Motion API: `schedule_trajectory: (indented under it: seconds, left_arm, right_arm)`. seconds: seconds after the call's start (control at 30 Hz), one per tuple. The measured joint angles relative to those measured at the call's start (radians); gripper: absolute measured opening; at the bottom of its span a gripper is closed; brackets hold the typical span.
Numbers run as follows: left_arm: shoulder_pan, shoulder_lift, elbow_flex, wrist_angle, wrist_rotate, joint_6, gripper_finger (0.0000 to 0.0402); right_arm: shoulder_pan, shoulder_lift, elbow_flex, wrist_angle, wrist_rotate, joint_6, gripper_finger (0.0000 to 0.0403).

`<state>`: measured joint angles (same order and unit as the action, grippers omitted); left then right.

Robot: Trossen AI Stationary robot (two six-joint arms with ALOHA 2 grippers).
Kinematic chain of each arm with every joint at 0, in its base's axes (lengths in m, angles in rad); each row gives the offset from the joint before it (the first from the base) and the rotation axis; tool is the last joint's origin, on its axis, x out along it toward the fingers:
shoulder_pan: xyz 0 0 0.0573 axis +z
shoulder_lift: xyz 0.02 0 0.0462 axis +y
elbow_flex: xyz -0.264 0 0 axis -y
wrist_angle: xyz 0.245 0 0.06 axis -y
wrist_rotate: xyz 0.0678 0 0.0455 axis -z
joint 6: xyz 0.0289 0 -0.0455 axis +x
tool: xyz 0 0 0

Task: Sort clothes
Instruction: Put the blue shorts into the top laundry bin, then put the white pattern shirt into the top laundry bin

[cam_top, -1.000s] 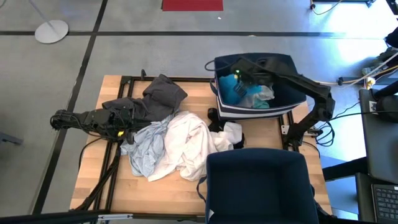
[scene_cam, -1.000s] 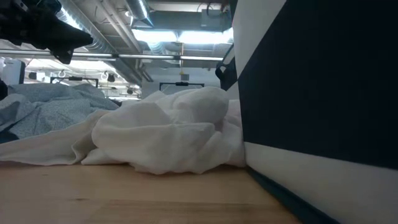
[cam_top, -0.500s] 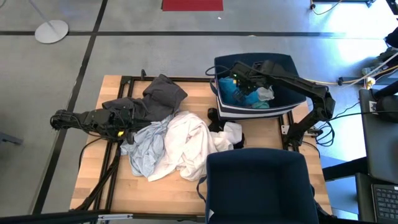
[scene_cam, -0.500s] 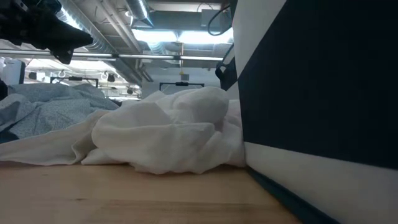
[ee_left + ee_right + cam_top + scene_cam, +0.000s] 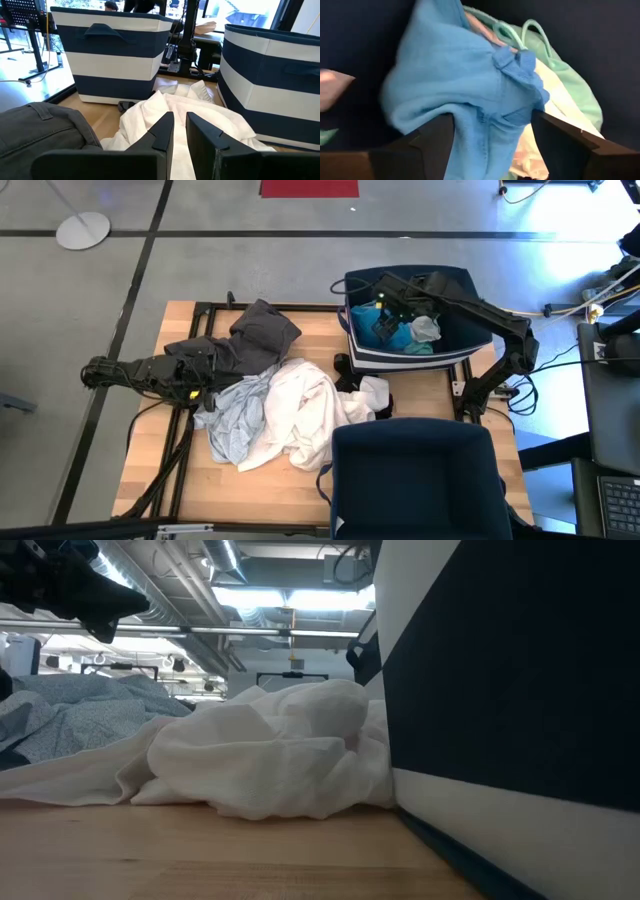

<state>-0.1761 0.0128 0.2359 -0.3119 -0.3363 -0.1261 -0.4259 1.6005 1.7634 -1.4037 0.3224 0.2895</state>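
The clothes pile lies on the wooden table: a dark grey garment (image 5: pixel 262 332), a white one (image 5: pixel 305 408) and a pale grey-blue one (image 5: pixel 232 425). A turquoise garment (image 5: pixel 465 85) lies in the far striped bin (image 5: pixel 455 285), on paler green cloth (image 5: pixel 570 95). Above it, my right gripper (image 5: pixel 495 135) points steeply down into the bin, open, one finger on each side of the turquoise cloth. My left gripper (image 5: pixel 180 125) rests level by the dark grey garment. Its fingers stand almost together with nothing between them. My right gripper stands open around the turquoise garment's upper folds (image 5: pixel 470 125), coming from above. The cloth runs close along the inner side of one finger (image 5: pixel 437 142). Whether it touches that finger I cannot tell.
A second navy and white striped bin (image 5: pixel 415 480) stands at the near edge and fills the right of the low view (image 5: pixel 510 690). Black cables and frame bars (image 5: pixel 170 465) run along the table's left. Bare wood (image 5: pixel 300 500) shows near the front.
Over the far bin my right gripper has turned a little at the wrist, and it shows wider from above than a second ago. The turquoise garment beneath it has sunk and bunched up inside the bin.
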Motion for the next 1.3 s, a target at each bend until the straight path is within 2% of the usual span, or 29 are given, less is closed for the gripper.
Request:
schedule_trajectory:
  seconds: [0.17,0.43,0.63,0.97,1.3]
  left_arm:
    - [0.0,0.0,0.0,0.0,0.0,0.002,0.004]
    - [0.0,0.0,0.0,0.0,-0.005,0.01,0.004]
    - [0.0,0.0,0.0,0.0,-0.006,0.01,0.004]
    - [0.0,0.0,0.0,0.0,-0.006,0.018,0.004]
    - [0.0,0.0,0.0,-0.002,-0.008,0.015,0.004]
  right_arm:
    - [0.002,-0.001,0.118,0.026,-0.052,0.025,0.0264]
    - [0.111,0.009,0.121,0.383,-0.084,-0.088,0.0258]
    - [0.204,0.077,0.119,0.604,-0.112,-0.195,0.0257]
    - [0.347,0.31,0.118,0.829,-0.141,-0.356,0.0257]
    - [0.416,0.533,0.118,1.142,-0.233,-0.527,0.0257]
